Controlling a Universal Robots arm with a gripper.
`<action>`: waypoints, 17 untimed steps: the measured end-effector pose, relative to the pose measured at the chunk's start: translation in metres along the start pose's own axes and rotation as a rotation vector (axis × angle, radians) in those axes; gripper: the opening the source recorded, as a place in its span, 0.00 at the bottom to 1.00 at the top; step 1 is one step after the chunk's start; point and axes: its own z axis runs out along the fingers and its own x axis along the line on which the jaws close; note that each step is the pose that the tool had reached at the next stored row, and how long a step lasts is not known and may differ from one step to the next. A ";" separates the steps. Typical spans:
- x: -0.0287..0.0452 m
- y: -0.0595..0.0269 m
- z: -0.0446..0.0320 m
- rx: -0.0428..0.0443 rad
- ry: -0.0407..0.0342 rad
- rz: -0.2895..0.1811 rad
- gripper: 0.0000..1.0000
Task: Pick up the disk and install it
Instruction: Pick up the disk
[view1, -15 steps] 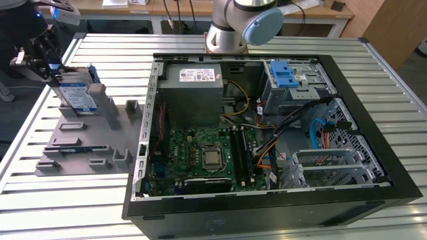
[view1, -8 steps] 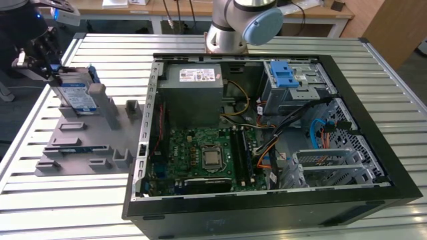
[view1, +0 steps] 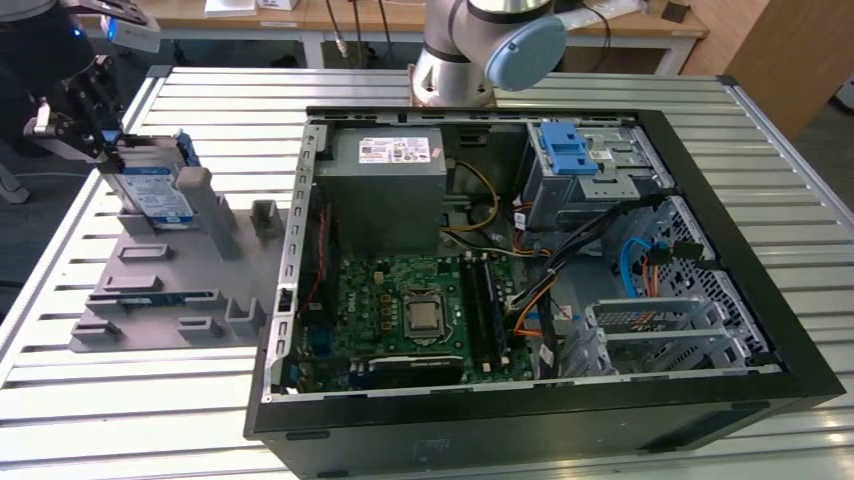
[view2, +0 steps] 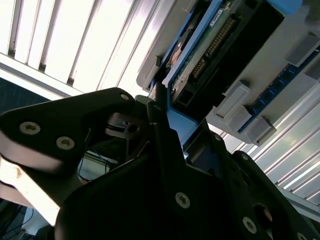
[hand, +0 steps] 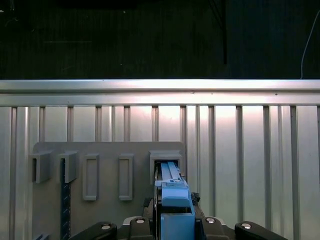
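The gripper (view1: 112, 148) is closed on the disk (view1: 150, 192), which stands on edge in a slot at one end of a grey holder (view1: 160, 290). In the first wrist view the black fingers (hand: 205, 222) sit on either side of the disk's blue rail (hand: 172, 192). No gap shows between them and the plastic. In the second wrist view a thin finger (view2: 159, 112) lies along the same blue rail, and the disk's underside (view2: 210, 45), with its circuit board and connector, runs away from the gripper (view2: 165, 117) into the holder (view2: 235, 107). The disk's white label with its blue band faces outward just below the fingers in the exterior view.

The holder lies flat directly under the gripper and carries several more upright slots (hand: 107, 172) in a row to one side of the disk. One of these slots holds a narrow blue strip of board (hand: 65, 205).

The holder rests on a slatted metal table (view1: 147, 400). Well apart from the gripper, on the same table, an open computer case (view1: 534, 420) lies on its side. Inside it are a grey metal box with a small white sticker (view1: 387, 190), a green mainboard (view1: 414, 310) and a silver cage with a blue latch (view1: 574, 155). The arm's base (view1: 461, 60) stands at the table's far edge behind the case. Wooden desks (view1: 334, 20) and trailing cables stand beyond the table, and the floor past the table's rail (hand: 160, 92) is dark.
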 end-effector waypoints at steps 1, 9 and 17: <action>0.0000 0.0000 0.0000 0.0000 -0.0004 0.000 0.36; -0.0001 0.0001 -0.0035 0.0000 -0.0007 0.000 0.36; -0.0003 0.0002 -0.0111 0.0001 -0.0007 0.000 0.36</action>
